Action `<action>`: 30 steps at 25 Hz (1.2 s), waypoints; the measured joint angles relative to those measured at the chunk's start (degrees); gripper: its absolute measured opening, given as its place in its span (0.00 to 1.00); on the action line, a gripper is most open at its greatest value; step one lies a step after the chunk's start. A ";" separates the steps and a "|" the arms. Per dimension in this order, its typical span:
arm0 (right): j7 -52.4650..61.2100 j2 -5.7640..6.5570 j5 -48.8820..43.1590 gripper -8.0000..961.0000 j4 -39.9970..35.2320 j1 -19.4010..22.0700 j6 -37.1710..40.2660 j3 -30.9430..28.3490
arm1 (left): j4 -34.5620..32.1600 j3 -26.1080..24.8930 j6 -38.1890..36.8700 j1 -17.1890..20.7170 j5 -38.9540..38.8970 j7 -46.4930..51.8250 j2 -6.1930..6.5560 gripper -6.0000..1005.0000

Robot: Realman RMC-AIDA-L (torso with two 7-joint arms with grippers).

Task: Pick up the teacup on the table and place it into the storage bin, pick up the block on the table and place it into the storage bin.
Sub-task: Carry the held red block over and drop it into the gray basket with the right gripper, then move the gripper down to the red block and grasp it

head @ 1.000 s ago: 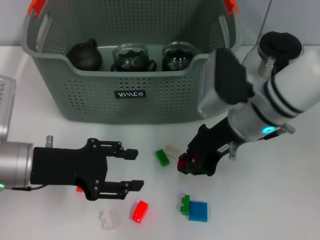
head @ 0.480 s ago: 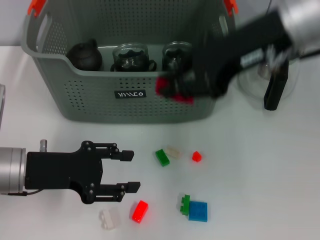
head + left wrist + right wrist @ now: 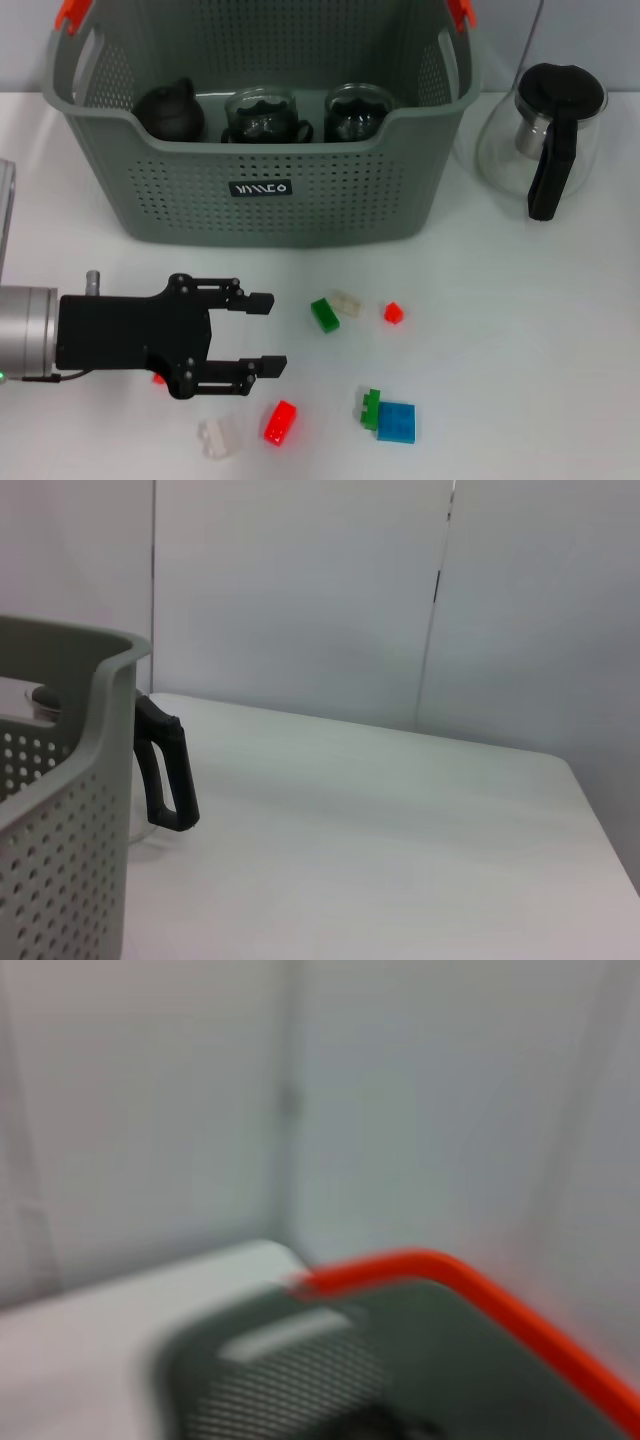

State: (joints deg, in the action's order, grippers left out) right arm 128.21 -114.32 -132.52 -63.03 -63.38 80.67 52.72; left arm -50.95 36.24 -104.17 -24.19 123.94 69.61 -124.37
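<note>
The storage bin (image 3: 300, 200) stands at the back of the table, and its wall shows in the left wrist view (image 3: 60, 820) and the right wrist view (image 3: 290, 1380). Two glass teacups (image 3: 262, 115) (image 3: 357, 110) stand inside it beside a dark teapot (image 3: 170, 110). Loose blocks lie in front of it: green (image 3: 323, 315), clear (image 3: 347, 303), small red (image 3: 393, 313), red (image 3: 280, 421), white (image 3: 220, 437) and a green-and-blue pair (image 3: 390, 418). My left gripper (image 3: 268, 333) hovers open low at the front left, just left of the blocks. The right gripper is out of view.
A glass pitcher (image 3: 545, 135) with a black handle (image 3: 165, 775) stands to the right of the bin. An orange handle clip (image 3: 470, 1300) of the bin shows at the lower right of the right wrist view. A small red piece (image 3: 158, 378) peeks out under my left gripper.
The right arm lifted off the table with something red, swung up past the bin's front and left the head view. The small red block it covered now shows. My left gripper barely shifted.
</note>
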 joint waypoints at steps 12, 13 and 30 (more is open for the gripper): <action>-2.09 -0.58 -6.52 0.25 15.89 -2.06 -18.46 5.63 | 0.51 -0.10 0.38 -0.80 -0.11 -0.01 0.09 0.67; -2.01 -0.57 -6.52 0.29 15.81 -1.98 -18.46 5.63 | 0.51 -0.10 0.40 -0.80 -0.11 -0.01 0.09 0.67; -10.74 -1.07 16.74 0.75 -10.44 13.76 12.47 5.10 | 0.50 -0.11 0.14 -0.97 -0.36 -0.14 0.18 0.67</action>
State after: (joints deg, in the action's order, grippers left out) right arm 117.47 -115.39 -115.79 -73.47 -49.63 93.14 57.82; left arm -50.45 36.13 -104.03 -25.17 123.58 69.47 -124.18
